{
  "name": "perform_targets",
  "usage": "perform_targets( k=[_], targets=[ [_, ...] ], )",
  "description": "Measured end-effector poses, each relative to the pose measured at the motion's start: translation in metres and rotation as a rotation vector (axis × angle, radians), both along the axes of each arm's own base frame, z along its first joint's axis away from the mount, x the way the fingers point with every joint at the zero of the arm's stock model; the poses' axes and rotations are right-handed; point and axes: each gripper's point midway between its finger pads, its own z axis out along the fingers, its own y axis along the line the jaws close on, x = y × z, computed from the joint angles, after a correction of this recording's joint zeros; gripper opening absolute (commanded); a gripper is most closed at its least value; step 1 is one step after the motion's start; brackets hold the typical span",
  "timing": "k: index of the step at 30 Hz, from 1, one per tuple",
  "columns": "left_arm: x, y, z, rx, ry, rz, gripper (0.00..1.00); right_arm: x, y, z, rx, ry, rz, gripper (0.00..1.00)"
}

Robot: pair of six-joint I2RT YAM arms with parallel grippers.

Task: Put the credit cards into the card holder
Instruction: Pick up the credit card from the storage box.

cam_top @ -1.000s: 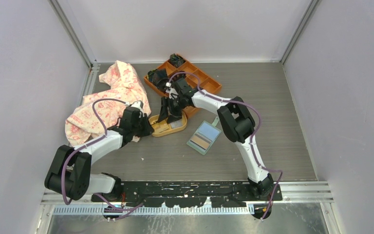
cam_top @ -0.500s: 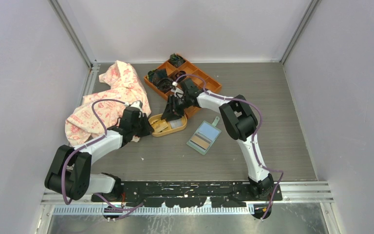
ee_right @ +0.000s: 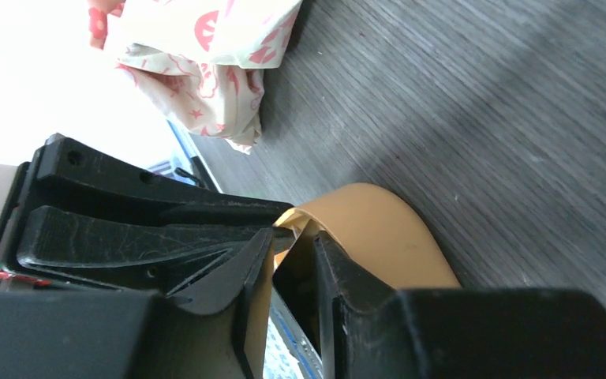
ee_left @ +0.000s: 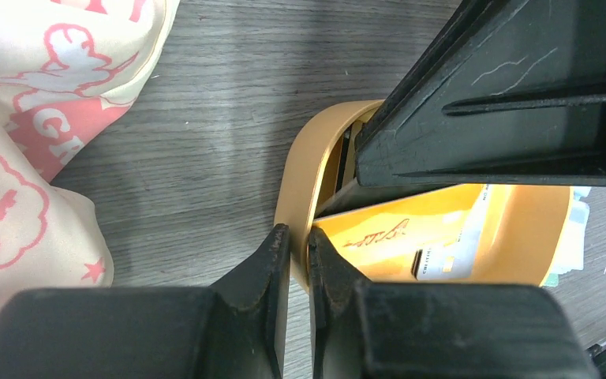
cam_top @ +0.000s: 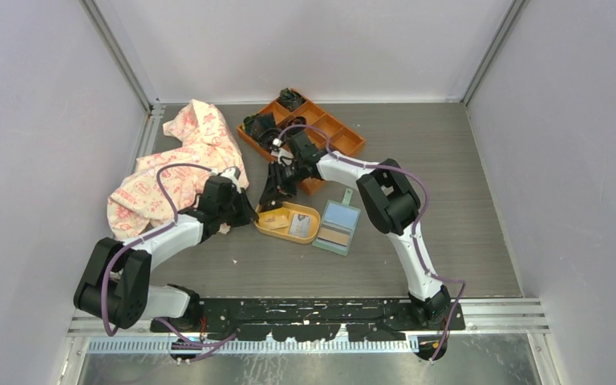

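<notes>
Credit cards lie loose inside the yellow oval dish on the worktop, one of them between the right gripper's fingers. The card holder lies open just beside the dish's right end. The left gripper is pinched almost closed on the dish's near rim. The right gripper has its fingers around a dark card at the same end of the dish, close beside the left one.
</notes>
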Motion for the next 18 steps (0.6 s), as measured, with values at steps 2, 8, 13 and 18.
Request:
perform_targets(
  k=[2, 8, 13, 18],
  targets=[
    [0.000, 0.000, 0.000, -0.001, 0.000, 0.000, 0.13, -0.001, -0.002, -0.001, -0.024, -0.018, 0.011, 0.31],
    [0.000, 0.000, 0.000, -0.001, 0.000, 0.000, 0.14, -0.007, -0.008, -0.007, -0.070, -0.058, 0.059, 0.31],
    [0.000, 0.000, 0.000, -0.001, 0.000, 0.000, 0.17, -0.012, -0.012, -0.013, -0.099, -0.082, 0.094, 0.17],
    [0.000, -0.001, 0.005, -0.010, -0.012, -0.004, 0.21, -0.009, -0.018, -0.017, -0.129, -0.116, 0.100, 0.11]
  ],
)
